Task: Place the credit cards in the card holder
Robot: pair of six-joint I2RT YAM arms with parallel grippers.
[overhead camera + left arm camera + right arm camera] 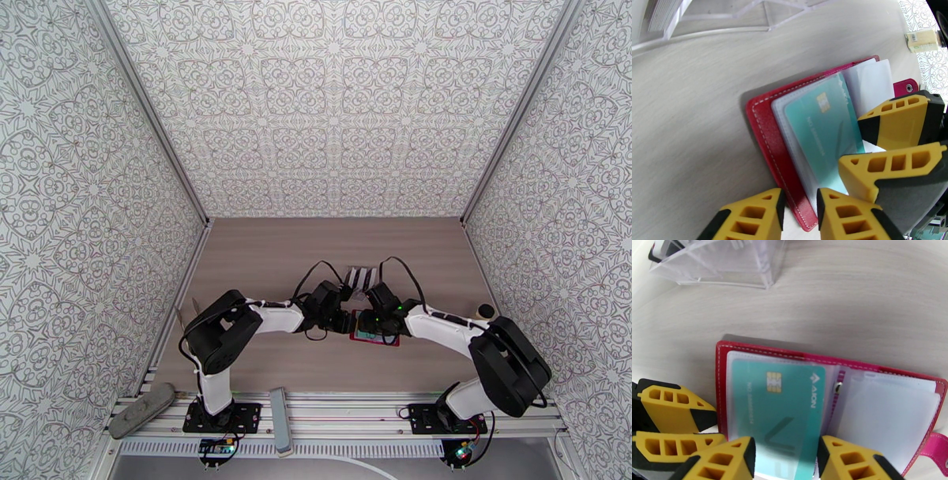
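Note:
The red card holder (381, 338) lies open on the table between both arms, its clear pockets facing up (766, 130) (884, 413). A teal credit card (778, 405) (817, 126) lies over its left page, partly in a clear pocket. My right gripper (786, 457) (851, 144) (368, 317) is open over the card's near end, one finger above its face and one by its right edge. My left gripper (798, 209) (717, 427) (344, 322) sits at the holder's left corner with its jaws slightly apart and gripping nothing. More credit cards (360, 276) stand in a clear rack.
The clear acrylic rack (723, 263) (730, 15) stands just beyond the holder. A small pale cylinder (484, 310) (922, 39) sits near the right wall. A grey bar (280, 420) and a grey flat piece (141, 410) lie on the front rail. Patterned walls enclose the table.

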